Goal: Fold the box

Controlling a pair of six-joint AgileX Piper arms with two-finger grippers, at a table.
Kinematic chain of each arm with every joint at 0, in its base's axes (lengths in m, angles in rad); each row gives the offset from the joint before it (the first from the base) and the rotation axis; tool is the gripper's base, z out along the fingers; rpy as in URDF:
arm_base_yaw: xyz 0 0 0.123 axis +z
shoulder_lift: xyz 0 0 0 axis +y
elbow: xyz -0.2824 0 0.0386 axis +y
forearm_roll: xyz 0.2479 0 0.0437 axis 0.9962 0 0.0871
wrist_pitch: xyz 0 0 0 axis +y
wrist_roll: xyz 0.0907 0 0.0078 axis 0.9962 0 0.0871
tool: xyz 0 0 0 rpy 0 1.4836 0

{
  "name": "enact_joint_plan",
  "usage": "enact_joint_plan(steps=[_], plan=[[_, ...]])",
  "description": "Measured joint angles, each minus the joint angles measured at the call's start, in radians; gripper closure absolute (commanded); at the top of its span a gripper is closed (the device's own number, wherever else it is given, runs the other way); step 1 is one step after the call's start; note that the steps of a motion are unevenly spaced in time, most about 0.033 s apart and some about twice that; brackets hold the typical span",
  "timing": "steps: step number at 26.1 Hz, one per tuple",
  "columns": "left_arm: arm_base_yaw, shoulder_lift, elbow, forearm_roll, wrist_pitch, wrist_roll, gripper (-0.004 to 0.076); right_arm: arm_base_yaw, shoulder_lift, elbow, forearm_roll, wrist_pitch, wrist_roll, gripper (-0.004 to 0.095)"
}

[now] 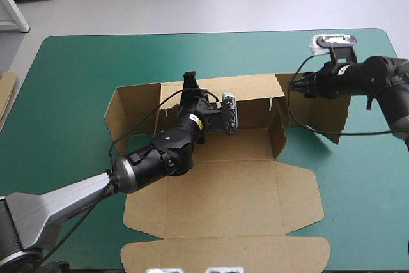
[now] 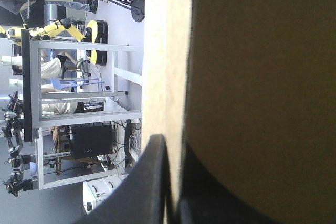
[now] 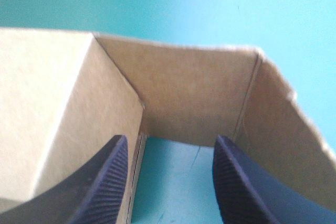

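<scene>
Now we are seeing the box point(image 1: 236, 190) at the middle of the teal-green cover point(image 1: 77, 75) — matte brown board, far walls standing, round-cornered lid lying flat. Our left gripper point(image 2: 170, 145) is reaching forward, pinching the far wall's edge — our right gripper point(image 3: 170, 148) is holding its ribbed fingers point(image 3: 107, 182) spread at the right-end flaps.

No word, number or brand is showing legibly on the box point(image 1: 223, 190). A small yellow and white sticker point(image 1: 205, 120) is sitting on the left arm point(image 1: 156, 155), near the wrist, and its print is coming out too small to read.
</scene>
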Motion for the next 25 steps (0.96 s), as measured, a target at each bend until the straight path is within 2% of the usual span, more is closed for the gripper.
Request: enact_joint_plan(steps=[7,15,21,25], plan=[[0.0,0.0,0.0,0.0,-0.002,-0.001,0.0732,0.0,0.153,-0.301,-0.058,0.077,0.0,0.0463],[0.0,0.0,0.001,0.001,-0.003,-0.001,0.0732,-0.012,0.423,-0.593,-0.078,0.18,0.019,0.0463],[0.0,0.0,0.001,0.004,-0.001,-0.001,0.0732,-0.04,0.61,-0.703,-0.081,0.306,0.037,0.0463],[0.0,0.0,0.001,0.005,0.003,-0.001,0.0732,-0.041,0.609,-0.705,-0.086,0.319,0.034,0.0463]])
